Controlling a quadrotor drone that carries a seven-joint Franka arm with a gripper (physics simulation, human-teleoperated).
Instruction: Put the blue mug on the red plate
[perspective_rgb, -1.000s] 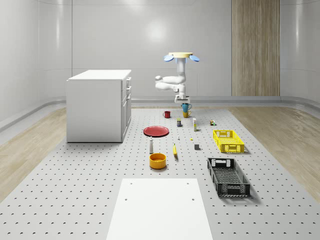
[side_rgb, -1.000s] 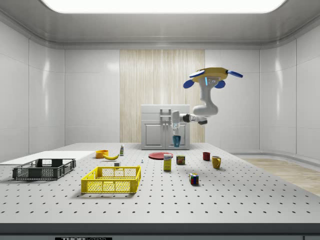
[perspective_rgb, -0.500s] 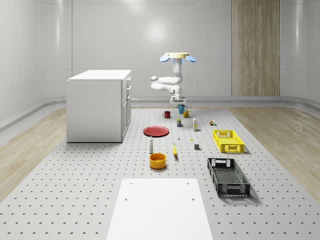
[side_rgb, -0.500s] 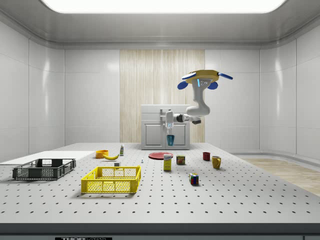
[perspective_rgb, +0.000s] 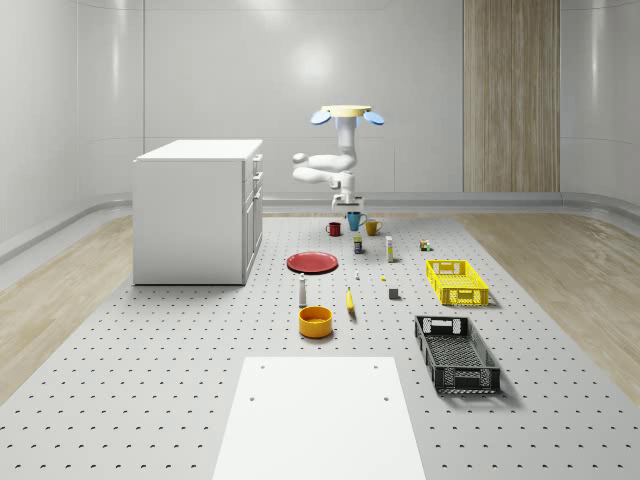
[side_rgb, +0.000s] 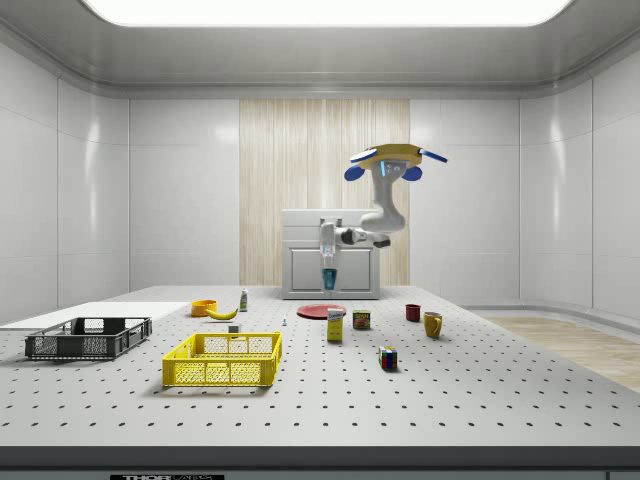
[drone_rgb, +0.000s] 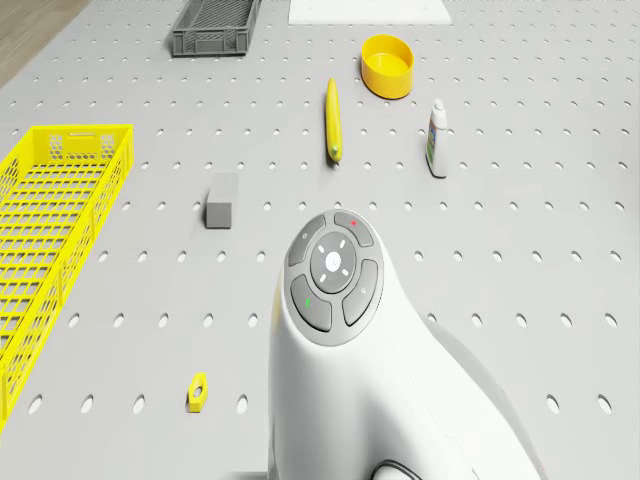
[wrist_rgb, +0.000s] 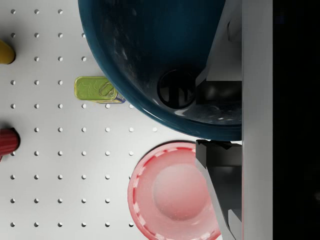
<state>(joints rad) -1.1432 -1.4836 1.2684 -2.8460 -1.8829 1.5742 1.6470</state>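
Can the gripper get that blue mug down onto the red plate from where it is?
Probably yes. The gripper holds the blue mug in the air near the red plate, and nothing stands between them.

We hover above the table (side_rgb: 500, 400), our gripper (side_rgb: 327, 262) clasping the blue mug (side_rgb: 327, 279) near the red plate (side_rgb: 321, 311), slightly far-side.

My machine, itemised. Drone (perspective_rgb: 346, 113): flat yellow disc body, blue rotors at its sides, a small blue light on its edge in the side view. Arm (side_rgb: 372, 220): glossy white rounded segments with dark grey joints. Wrist cap (drone_rgb: 332, 269): round grey button pad, white centre, one red and one green dot. Gripper (wrist_rgb: 235, 145): pale grey fingers.
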